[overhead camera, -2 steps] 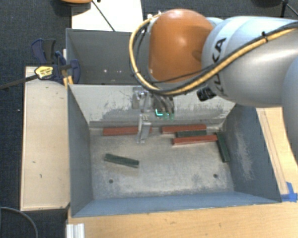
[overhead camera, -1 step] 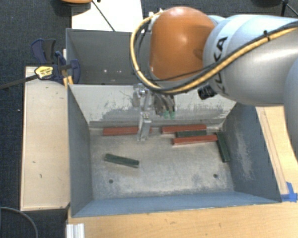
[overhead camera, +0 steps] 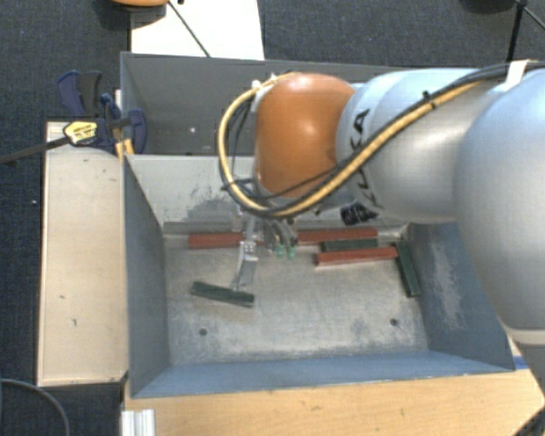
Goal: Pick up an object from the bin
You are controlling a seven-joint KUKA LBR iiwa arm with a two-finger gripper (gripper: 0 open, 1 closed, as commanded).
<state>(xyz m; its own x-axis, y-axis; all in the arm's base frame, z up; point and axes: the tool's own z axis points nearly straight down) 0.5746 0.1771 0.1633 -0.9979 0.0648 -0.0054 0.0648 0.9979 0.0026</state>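
Note:
My gripper [overhead camera: 246, 276] hangs below the arm's orange cover, left of the bin's middle. Its lower end comes down right at the right end of a dark green flat bar [overhead camera: 220, 292], which lies on the bin floor, slightly slanted. Whether it touches the bar I cannot tell. Just behind the gripper, a red-brown bar [overhead camera: 215, 241] lies along the foot of the back wall.
To the right lie another red-brown bar [overhead camera: 356, 256], a dark green bar [overhead camera: 354, 236] behind it, and a dark bar [overhead camera: 408, 271] pointing front to back near the right wall. The arm covers the bin's back right part.

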